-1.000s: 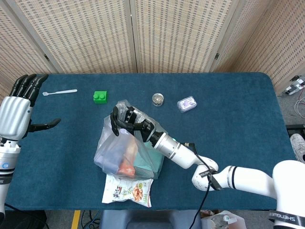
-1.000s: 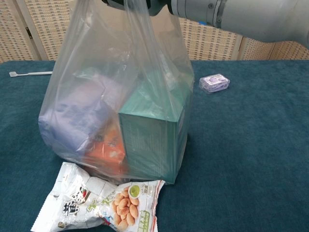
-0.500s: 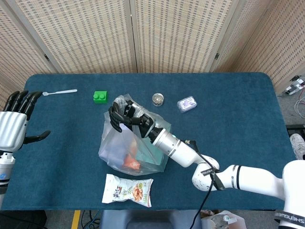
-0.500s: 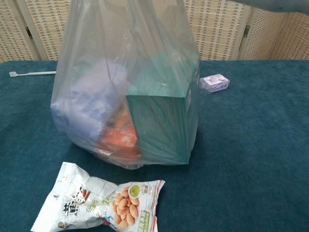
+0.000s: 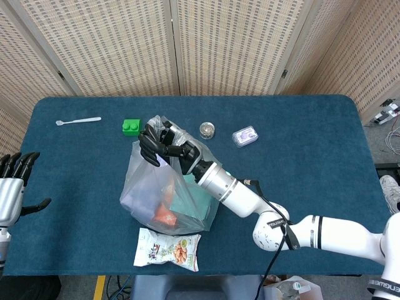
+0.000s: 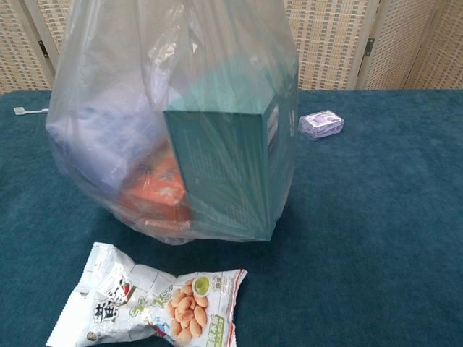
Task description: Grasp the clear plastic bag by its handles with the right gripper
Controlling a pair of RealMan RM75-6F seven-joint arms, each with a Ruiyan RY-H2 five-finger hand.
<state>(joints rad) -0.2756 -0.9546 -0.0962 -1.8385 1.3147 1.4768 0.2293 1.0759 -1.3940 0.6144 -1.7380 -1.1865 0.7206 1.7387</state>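
Note:
My right hand [image 5: 162, 143] grips the gathered handles of the clear plastic bag [image 5: 164, 190] and holds it up off the blue table [image 5: 312, 144]. In the chest view the bag [image 6: 123, 116] fills the frame, hanging above the cloth with a teal box [image 6: 224, 166], an orange packet [image 6: 155, 195] and a purple item inside; the hand is out of that frame. My left hand [image 5: 12, 187] is at the far left edge of the head view, fingers spread and holding nothing.
A snack packet [image 5: 167, 249] lies on the table just in front of the bag. Behind the bag are a green block [image 5: 130, 127], a small round jar [image 5: 207, 129], a small clear case [image 5: 245, 136] and a white spoon [image 5: 77, 120].
My right hand has lifted the bag off the table, away from the snack packet. My left hand has dropped back toward the lower left edge.

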